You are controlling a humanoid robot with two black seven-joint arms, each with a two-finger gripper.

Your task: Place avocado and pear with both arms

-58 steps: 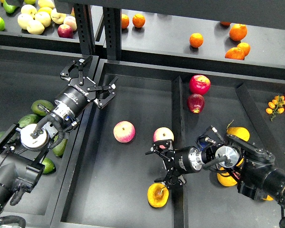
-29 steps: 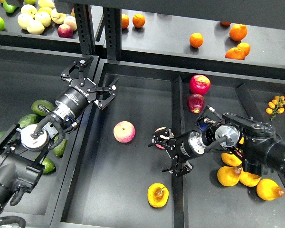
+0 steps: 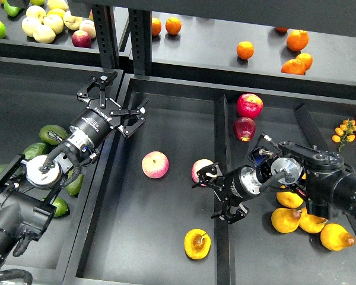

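Head view, looking down on black matte trays. The middle tray (image 3: 166,237), a broad shallow bin with a raised divider wall on its right side, carries two pink-yellow apples and the pear. The left arm, black and jointed with a round silver collar, reaches in from the lower left; its left pincer (image 3: 114,101) hangs over the tray's upper left rim with both fingers spread wide and nothing between them. The right arm enters from the right edge; its right pincer (image 3: 222,195) sits above the divider wall, fingers parted wide and empty, just beside the nearer apple (image 3: 199,171). The second apple (image 3: 155,164), round and smooth, lies well apart toward the tray's middle. The pear (image 3: 197,244), golden yellow-orange and roundish with a brown dimple facing up, rests on the tray floor near the front, below the right pincer and clear of it. Avocados (image 3: 52,134), glossy green ovals, lie in the left tray beside and partly under the left arm. Two red apples (image 3: 249,105) sit in the right tray near its back; yellow pears (image 3: 286,219) cluster under the right arm.
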